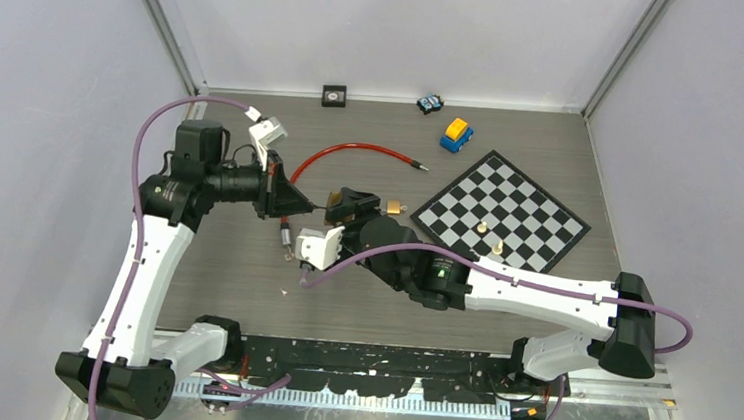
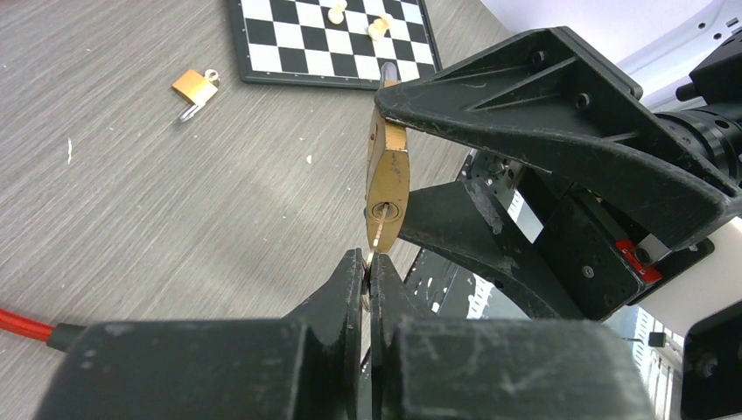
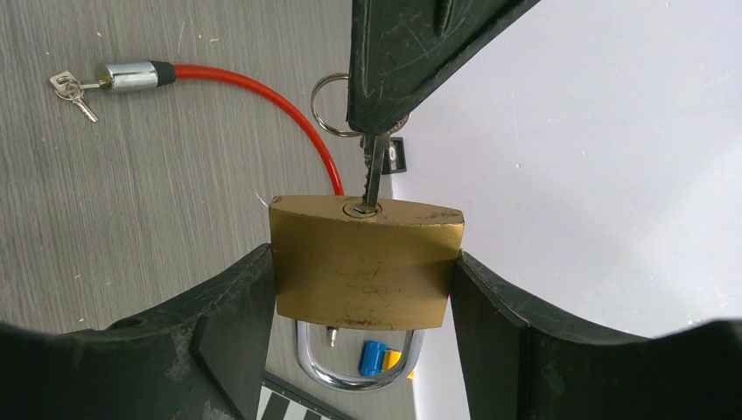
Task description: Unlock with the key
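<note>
A brass padlock (image 3: 363, 262) hangs in the air with its keyhole facing my left arm. My right gripper (image 3: 363, 293) is shut on its two narrow sides. Its steel shackle (image 3: 350, 372) points back at the right wrist, and both legs meet the body. A silver key (image 3: 374, 171) on a ring (image 3: 325, 105) has its tip at the keyhole. My left gripper (image 2: 367, 271) is shut on the key's head. In the left wrist view the key (image 2: 378, 234) meets the padlock (image 2: 388, 179) end-on. From above, the two grippers meet at the padlock (image 1: 333, 205).
A second, small padlock (image 1: 392, 208) lies on the table by the chessboard (image 1: 539, 208), which carries two pieces (image 1: 482, 227). A red cable lock (image 1: 353, 151) curves behind, its head (image 3: 127, 75) holding keys (image 3: 70, 86). Two toy cars (image 1: 456, 133) and a black square (image 1: 334, 95) sit at the back.
</note>
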Robot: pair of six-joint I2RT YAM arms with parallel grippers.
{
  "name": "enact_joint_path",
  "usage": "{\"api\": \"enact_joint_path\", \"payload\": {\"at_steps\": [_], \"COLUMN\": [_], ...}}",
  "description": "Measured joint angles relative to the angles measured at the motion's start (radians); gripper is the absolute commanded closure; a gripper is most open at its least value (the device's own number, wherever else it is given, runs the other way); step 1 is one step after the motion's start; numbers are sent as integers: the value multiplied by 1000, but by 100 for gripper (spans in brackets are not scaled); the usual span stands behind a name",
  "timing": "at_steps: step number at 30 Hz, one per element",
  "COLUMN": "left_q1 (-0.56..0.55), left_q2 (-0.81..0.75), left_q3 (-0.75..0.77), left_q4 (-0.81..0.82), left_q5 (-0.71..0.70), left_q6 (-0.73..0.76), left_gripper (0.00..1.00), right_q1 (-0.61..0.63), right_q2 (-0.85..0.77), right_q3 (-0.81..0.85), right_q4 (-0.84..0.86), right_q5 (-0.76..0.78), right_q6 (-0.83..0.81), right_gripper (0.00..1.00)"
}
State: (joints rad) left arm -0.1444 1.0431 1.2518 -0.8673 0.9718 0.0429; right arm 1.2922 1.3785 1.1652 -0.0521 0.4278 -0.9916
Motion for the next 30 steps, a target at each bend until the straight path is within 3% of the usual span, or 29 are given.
{"api": "enact_joint_path", "payload": {"at_steps": [30], "left_q1": [-4], "left_q2": [-14], "left_q3": [-37], "left_q4": [22], "left_q5": [10], "left_q6": [-8], "left_gripper": [100], "right_q1": [2], "right_q2": [3], "right_q3": [4], "right_q4": [-24], "right_q5": [9], "right_q6": [-9], "right_gripper": [99]}}
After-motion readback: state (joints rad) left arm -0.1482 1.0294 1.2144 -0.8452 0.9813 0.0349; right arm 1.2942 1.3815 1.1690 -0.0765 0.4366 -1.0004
